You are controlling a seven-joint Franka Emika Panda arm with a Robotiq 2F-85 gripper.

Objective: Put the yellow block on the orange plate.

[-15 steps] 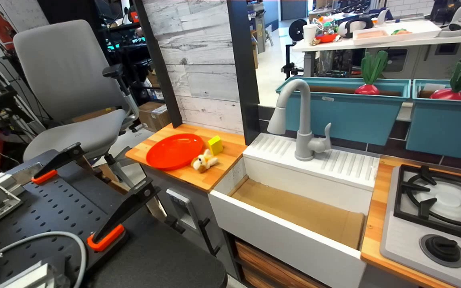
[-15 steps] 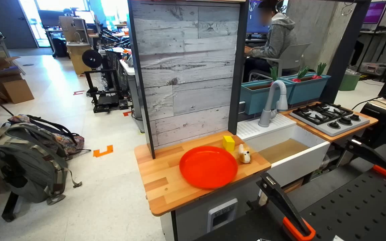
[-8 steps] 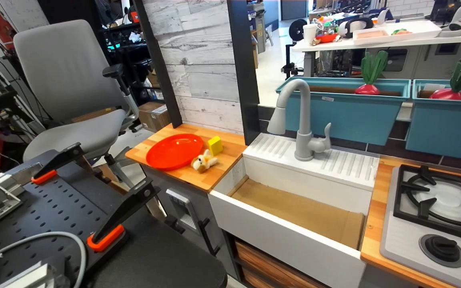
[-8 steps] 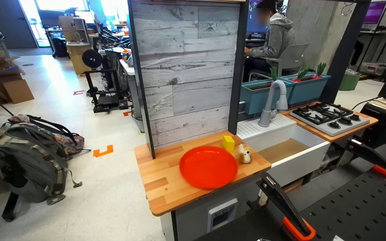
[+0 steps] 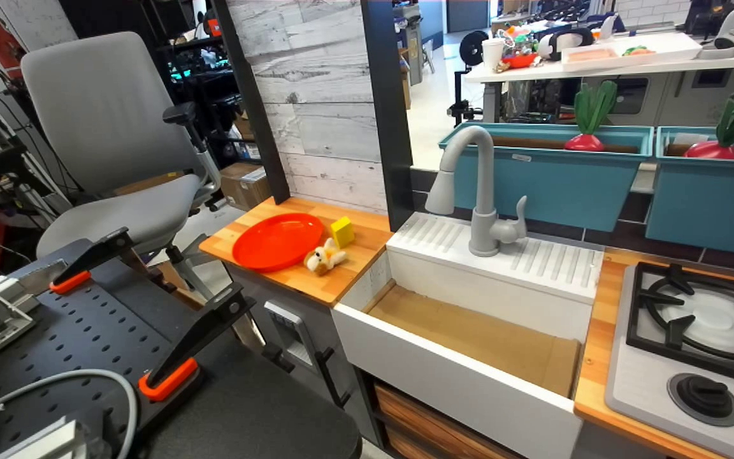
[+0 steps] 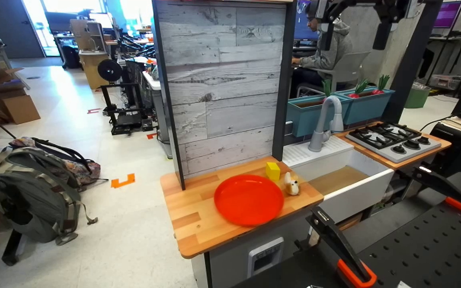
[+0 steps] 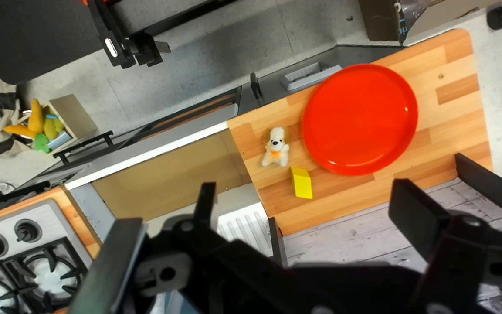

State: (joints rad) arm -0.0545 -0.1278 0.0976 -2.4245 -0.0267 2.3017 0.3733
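The small yellow block (image 5: 342, 232) stands on the wooden counter beside the orange plate, apart from it; it also shows in an exterior view (image 6: 273, 171) and in the wrist view (image 7: 302, 183). The round orange-red plate (image 5: 278, 241) lies flat and bare on the counter, also in an exterior view (image 6: 249, 200) and in the wrist view (image 7: 360, 120). My gripper (image 6: 353, 38) is open and empty, high above the sink side at the top of an exterior view. In the wrist view its fingers (image 7: 305, 192) are spread wide, with the block far below between them.
A small plush dog (image 6: 292, 185) sits on the counter (image 6: 198, 236) close to the block and the plate. A wood-look back panel (image 6: 226, 88) rises behind. The sink (image 6: 358, 188), tall grey faucet (image 6: 326, 124) and stove (image 6: 392, 140) stand beside the counter.
My gripper has come into view at the top of an exterior view, where it was absent before. The block, plate and plush dog have not moved.
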